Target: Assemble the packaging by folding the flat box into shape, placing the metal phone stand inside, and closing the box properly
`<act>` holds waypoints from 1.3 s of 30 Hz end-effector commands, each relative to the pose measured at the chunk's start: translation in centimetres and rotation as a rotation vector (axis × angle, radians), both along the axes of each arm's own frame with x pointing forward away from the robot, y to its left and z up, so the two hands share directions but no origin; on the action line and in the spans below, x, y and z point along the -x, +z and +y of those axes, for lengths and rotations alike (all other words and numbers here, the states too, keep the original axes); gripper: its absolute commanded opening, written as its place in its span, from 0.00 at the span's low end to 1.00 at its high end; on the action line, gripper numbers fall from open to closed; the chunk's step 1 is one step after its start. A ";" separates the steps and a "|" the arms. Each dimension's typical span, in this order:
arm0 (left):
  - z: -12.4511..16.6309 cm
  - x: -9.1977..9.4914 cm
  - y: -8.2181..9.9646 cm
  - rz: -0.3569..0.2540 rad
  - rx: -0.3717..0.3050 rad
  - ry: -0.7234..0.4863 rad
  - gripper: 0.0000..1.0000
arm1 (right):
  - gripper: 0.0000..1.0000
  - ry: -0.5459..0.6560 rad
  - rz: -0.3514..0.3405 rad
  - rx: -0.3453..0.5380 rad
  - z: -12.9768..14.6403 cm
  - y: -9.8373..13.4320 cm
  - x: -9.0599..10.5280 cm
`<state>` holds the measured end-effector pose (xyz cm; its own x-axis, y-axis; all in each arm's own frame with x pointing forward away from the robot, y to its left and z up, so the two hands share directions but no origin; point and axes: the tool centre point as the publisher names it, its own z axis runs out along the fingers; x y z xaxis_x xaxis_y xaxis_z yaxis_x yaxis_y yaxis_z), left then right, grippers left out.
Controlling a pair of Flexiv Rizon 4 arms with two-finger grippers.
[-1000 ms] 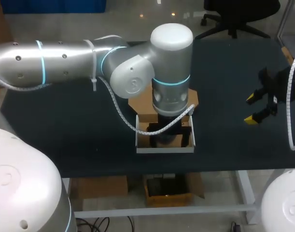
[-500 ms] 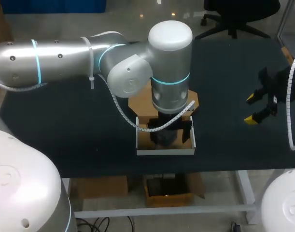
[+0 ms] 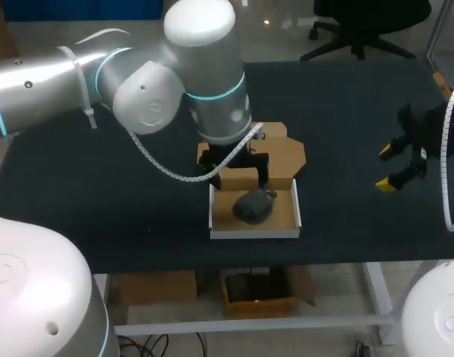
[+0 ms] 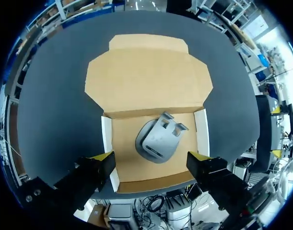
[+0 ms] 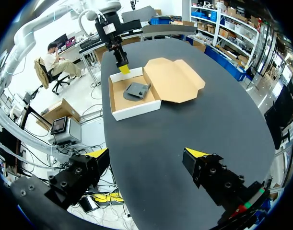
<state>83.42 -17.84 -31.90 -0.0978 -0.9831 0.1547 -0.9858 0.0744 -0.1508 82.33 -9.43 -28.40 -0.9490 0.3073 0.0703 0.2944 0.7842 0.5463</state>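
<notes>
Now, over the dark matte table (image 3: 100, 186), we are hovering our left gripper (image 4: 151, 156), spread wide and empty, above the shallow brown cardboard box with white walls (image 3: 254, 233), where the grey metal phone stand (image 3: 254, 206) is lying mid-floor. Our right gripper (image 5: 147, 153) is hanging wide open, well apart. We are fearing the flat lid flap (image 3: 282, 156) snagging on the stand's raised end, or the light box sliding on this smooth surface.

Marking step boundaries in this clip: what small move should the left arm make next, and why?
Probably shift the left gripper out over the flat lid toward its far edge, to start folding it shut. The metal phone stand already lies inside the box, the gripper hangs open above it holding nothing, and the lid lies open on the table.
</notes>
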 end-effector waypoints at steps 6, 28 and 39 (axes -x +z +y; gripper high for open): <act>4.3 -3.1 1.3 -0.008 0.160 -0.097 1.00 | 1.00 0.001 0.000 -0.001 -0.1 0.1 0.1; 10.5 -9.6 -0.2 -0.012 0.422 -0.241 1.00 | 1.00 0.001 0.000 -0.001 -0.1 0.1 0.1; 11.2 -12.0 -2.1 -0.001 0.567 -0.301 1.00 | 1.00 0.001 0.000 -0.001 -0.1 0.1 0.1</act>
<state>94.35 -6.55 -33.14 -0.3498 -0.7584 0.5500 -0.9347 0.2426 -0.2599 82.33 -9.43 -28.40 -0.9490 0.3074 0.0703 0.2944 0.7841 0.5464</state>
